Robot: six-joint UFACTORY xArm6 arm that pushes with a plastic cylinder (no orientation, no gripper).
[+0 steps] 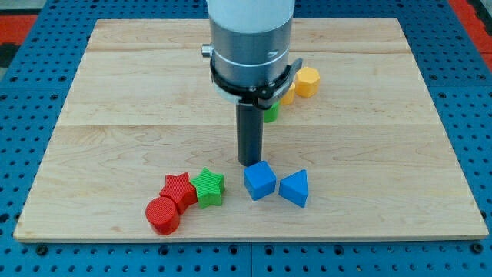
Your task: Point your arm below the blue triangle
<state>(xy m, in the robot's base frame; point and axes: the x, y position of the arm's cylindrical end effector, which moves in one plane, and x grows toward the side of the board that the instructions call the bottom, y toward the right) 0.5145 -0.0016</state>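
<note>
Tabletop: a pale wooden board [384, 115] lying on a blue pegboard surface [31, 77].
Arm: a grey and white cylinder body [250, 38] comes down from the view's top, ending in a straight dark rod [249, 135].
Claw: there is none on this arm; the rod alone does the work.
My tip [249, 163]: just above the blue cube [260, 181] in the view, very close to its upper edge; contact cannot be told.
Blue triangle block [294, 188]: near the view's bottom, just right of the blue cube, touching or nearly so; my tip sits up and to its left.
Left cluster: green star block [208, 188], red star block [178, 190] and red cylinder block [163, 216], packed together left of the blue cube.
Behind the arm: a yellow hexagon block [307, 81], another yellow block [287, 95] and a green block [271, 113], both partly hidden.
</note>
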